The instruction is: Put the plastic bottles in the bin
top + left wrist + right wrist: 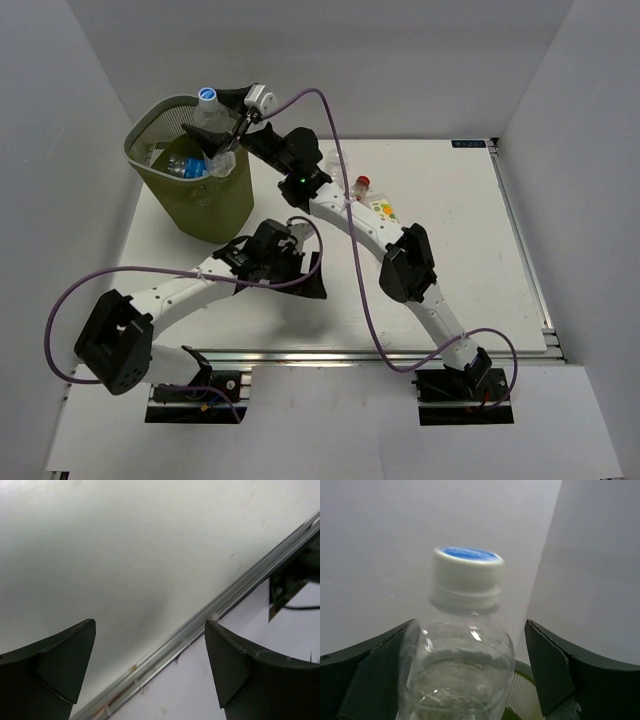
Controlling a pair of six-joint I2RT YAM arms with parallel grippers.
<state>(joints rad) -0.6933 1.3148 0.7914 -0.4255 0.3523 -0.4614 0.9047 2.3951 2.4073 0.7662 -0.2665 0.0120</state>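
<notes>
The olive wire-mesh bin [205, 205] stands at the table's back left. My right gripper [222, 130] hangs over its rim with a clear plastic bottle [205, 122] between its jaws, white cap up. In the right wrist view this bottle [462, 650] leans against the left finger, and a gap shows beside the right finger [555, 675]; the right gripper [470, 670] is open. A blue-labelled bottle [186, 168] lies inside the bin. A red-capped bottle [362, 184] and a juice-labelled bottle [381, 208] lie on the table behind the right arm. My left gripper [306, 276] is open and empty.
In the left wrist view the left gripper [150, 665] hovers over the white table [125, 555] by its metal front rail [200, 625]. The bin's rim [526, 692] shows under the bottle in the right wrist view. White walls enclose the table.
</notes>
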